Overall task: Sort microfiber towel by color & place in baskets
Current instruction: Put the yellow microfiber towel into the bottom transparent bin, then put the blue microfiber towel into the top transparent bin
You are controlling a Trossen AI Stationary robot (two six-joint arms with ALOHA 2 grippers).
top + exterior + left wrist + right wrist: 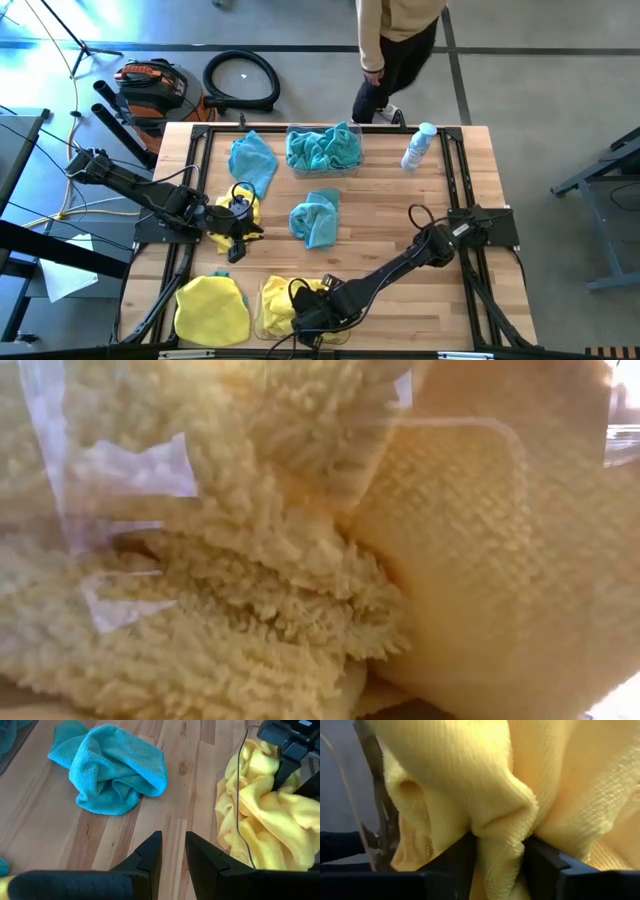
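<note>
The towels are soft, fuzzy cloths in two colours, bright yellow and teal-blue, some lying crumpled, some flat. Seen from above, a teal towel (253, 160) lies loose on the table (400, 215) at about 11 o'clock from its middle, and a second teal towel (316, 217) sits bunched near the centre. A yellow towel (212, 308) lies flat at about 7 o'clock, near the front edge.

The far basket (324, 168), at 12 o'clock, is a clear tub holding a heap of teal cloth (322, 146). The near basket (262, 322), at 6 o'clock just beside the flat yellow towel, holds yellow cloth (278, 300); its clear wall is hard to make out from above.

The right gripper (499, 852) is down in the near basket, its jaws opening around a fold of that yellow cloth. The left gripper (173, 851) hovers over bare wood at about 9 o'clock, jaws nearly together with only a narrow gap and nothing between them; a small yellow bundle (228, 214) shows under it, possibly another towel.

A white bottle (418, 146) with a blue cap stands at 1 o'clock.
</note>
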